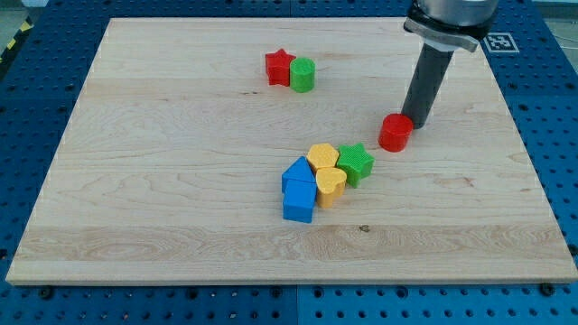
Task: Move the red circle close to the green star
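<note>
My tip (416, 125) (bare rod, nothing to clench) touches red circle (395, 133) from upper right. Push down-left toward green star (356, 163), slow, stopping short of contact.

No readable words or numbers appear; only a black-and-white square fiducial marker (498, 41) sits beyond the desk's (181, 208) top right corner.

Wooden board (181, 181) on blue pegboard (27, 108)
</note>
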